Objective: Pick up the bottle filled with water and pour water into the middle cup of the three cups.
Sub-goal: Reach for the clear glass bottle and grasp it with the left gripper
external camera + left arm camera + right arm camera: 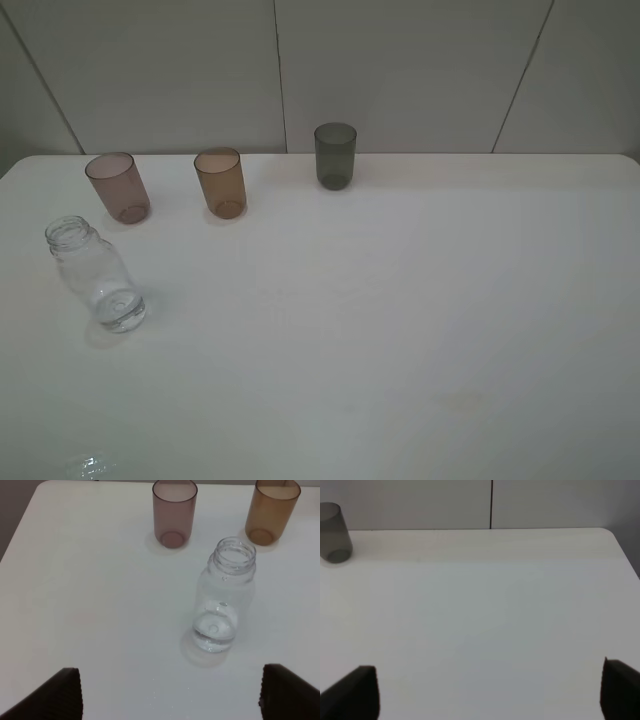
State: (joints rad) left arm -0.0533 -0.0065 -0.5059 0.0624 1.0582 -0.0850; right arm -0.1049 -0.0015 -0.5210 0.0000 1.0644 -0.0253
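Clear plastic bottle (95, 272) upright on white table (400, 320), left side, uncapped, little water at bottom. Stands on near side of pinkish-mauve cup (118, 187), apart from it. Amber-brown cup (221, 182) in middle of row along far edge, between mauve one and dark grey cup (335, 155); all three upright, spaced apart. Left gripper (170, 695): jaws wide, nothing between them; bottle ahead of fingertips, untouched. Right gripper (487, 692): jaws wide, holding nothing, over bare tabletop; grey cup well ahead, off to side.
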